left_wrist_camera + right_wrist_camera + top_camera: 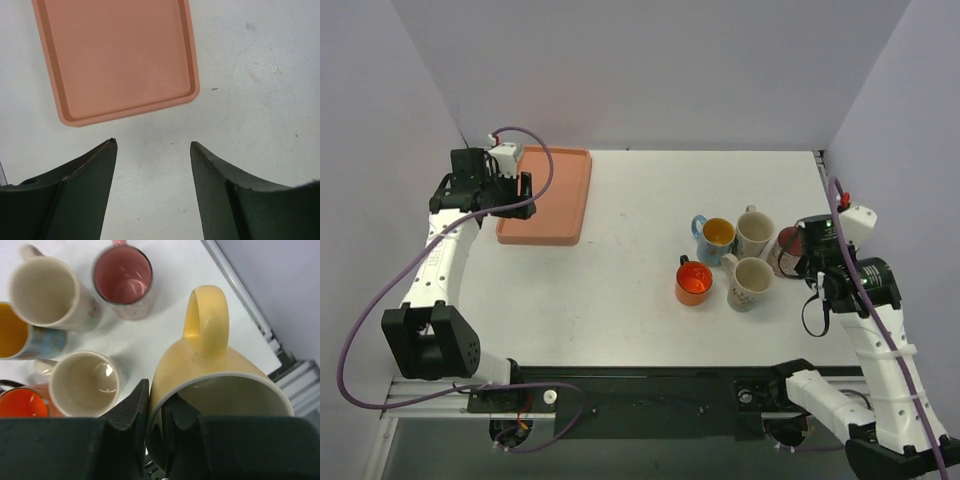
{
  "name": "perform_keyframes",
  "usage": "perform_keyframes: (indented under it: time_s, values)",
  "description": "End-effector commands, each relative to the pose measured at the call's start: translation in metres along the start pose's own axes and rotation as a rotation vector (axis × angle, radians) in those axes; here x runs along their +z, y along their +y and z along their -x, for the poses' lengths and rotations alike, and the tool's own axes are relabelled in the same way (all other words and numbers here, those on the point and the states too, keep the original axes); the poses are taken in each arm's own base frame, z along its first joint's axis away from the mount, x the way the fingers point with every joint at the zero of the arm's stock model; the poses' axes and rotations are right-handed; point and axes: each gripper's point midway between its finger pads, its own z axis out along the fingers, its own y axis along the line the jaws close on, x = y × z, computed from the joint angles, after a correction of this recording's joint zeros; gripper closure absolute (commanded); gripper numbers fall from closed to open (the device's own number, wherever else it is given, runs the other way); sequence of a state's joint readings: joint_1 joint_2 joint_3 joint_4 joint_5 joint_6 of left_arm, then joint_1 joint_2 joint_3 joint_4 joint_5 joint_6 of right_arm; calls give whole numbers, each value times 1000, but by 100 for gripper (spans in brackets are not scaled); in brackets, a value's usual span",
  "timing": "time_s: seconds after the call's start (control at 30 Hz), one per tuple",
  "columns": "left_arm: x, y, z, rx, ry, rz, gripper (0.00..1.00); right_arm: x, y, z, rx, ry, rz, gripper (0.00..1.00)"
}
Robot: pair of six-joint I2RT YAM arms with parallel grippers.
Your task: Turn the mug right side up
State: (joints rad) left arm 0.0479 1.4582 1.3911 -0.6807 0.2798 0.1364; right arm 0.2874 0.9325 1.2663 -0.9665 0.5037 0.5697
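Observation:
My right gripper is shut on the rim of a yellow mug, one finger inside its wall and one outside. The mug's mouth faces the wrist camera and its handle points away. It hangs above the table near the right edge. In the top view the right gripper hides the mug. My left gripper is open and empty, over bare table just in front of the tray; it also shows in the top view.
Several mugs stand upright left of my right gripper: pink-lined, white, cream, orange-lined blue and red. A salmon tray lies at the back left. The table's right edge is close.

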Motion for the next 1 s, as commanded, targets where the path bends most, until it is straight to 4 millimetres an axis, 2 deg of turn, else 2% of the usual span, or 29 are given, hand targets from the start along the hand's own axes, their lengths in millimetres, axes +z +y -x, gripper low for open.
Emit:
perform_keyframes:
  time_s: [0.0,0.03,0.07,0.1,0.13,0.17,0.2,0.23,0.27,0.3,0.4,0.47,0.5,0.57,0.7,0.73,0.77,0.87,0.93,0.97]
  values:
    - [-9,5,-6,-73,-8,73,30,36,-7,-39,131,77,-75,100]
    - [-9,6,-6,-88,-17,79,30,49,-15,-58,145,106,-117,100]
    - [-7,6,-11,-99,-9,79,30,58,-16,-52,227,64,-115,100]
    - [-7,5,-9,-110,-24,81,30,71,-17,-74,232,105,-122,100]
    - [-6,5,-13,-117,-18,81,30,85,-19,-78,305,82,-127,100]
    - [-7,6,-12,-120,-28,89,30,96,-2,-74,359,67,-46,100]
    - [-6,6,-17,-122,-19,92,30,107,-3,-89,378,99,-52,100]
    - [-8,7,-16,-122,-31,100,30,113,7,-87,400,96,-13,100]
    - [-6,6,-22,-151,-22,103,30,123,2,-95,400,123,-44,100]
    - [-8,5,-21,-155,-35,101,30,127,3,-97,394,131,-47,100]
    - [-6,2,-41,-171,-13,90,29,141,7,-112,338,202,-60,100]
    - [-4,2,-49,-183,-22,91,29,146,7,-116,327,222,-71,100]
    - [-4,3,-48,-183,-40,92,29,148,7,-117,328,224,-74,100]
    - [-1,4,-61,-198,-31,99,29,152,8,-117,325,219,-66,100]
    - [0,9,-72,-235,-44,117,29,159,10,-130,336,268,-68,99]
    - [-3,11,-69,-244,-63,123,29,160,10,-132,337,279,-72,94]
    - [-3,12,-71,-248,-64,123,28,161,9,-135,334,290,-79,82]
    - [-6,11,-69,-224,-95,121,28,156,3,-135,319,299,-107,58]
    - [-8,12,-66,-209,-122,126,28,150,1,-127,313,281,-107,54]
    - [-10,12,-65,-206,-133,129,28,146,-1,-117,315,249,-107,53]
